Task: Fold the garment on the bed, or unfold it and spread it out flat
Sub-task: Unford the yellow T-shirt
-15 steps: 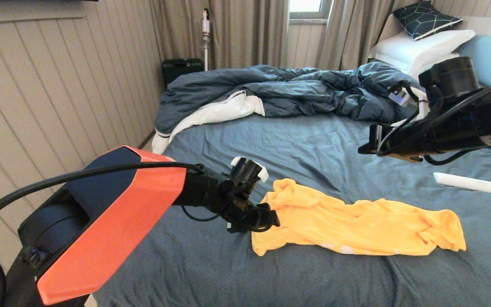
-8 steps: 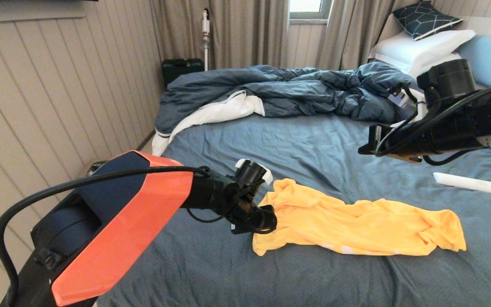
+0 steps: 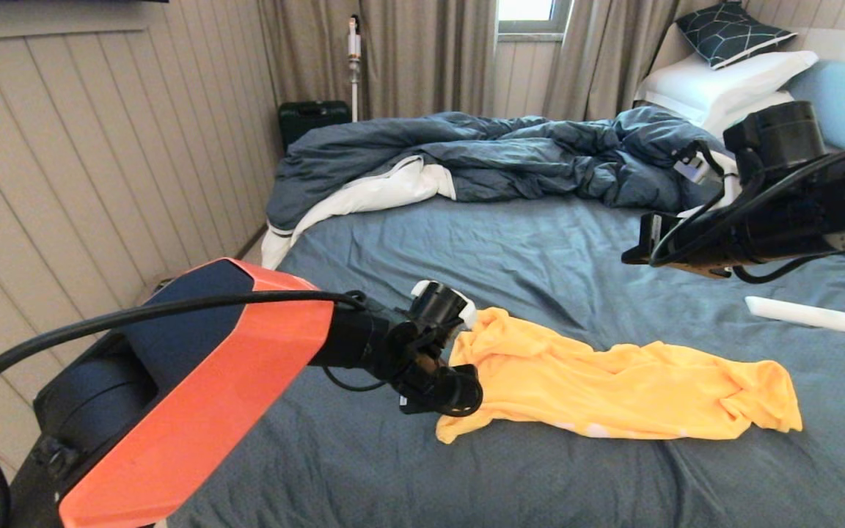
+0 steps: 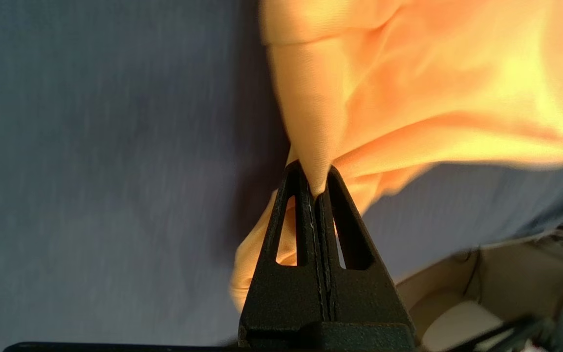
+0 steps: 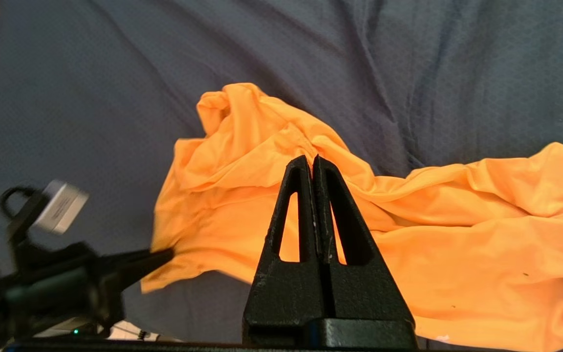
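Observation:
The garment, a bright yellow-orange T-shirt, lies crumpled in a long strip on the bed's slate-blue sheet. My left gripper is at the shirt's left edge, shut on a pinch of it. In the left wrist view that fold of the garment rises from between the closed tips of the left gripper. My right gripper hovers high over the bed's right side, shut and empty. Below the right gripper, the right wrist view shows the garment spread on the sheet.
A rumpled dark blue duvet with a white underside fills the far half of the bed. White pillows stand at the far right. A flat white bar lies on the sheet at the right. A panelled wall runs along the left.
My left gripper went from open to shut on the garment's left edge and edged right. The fabric there has gathered and lifted slightly. The right arm barely moved.

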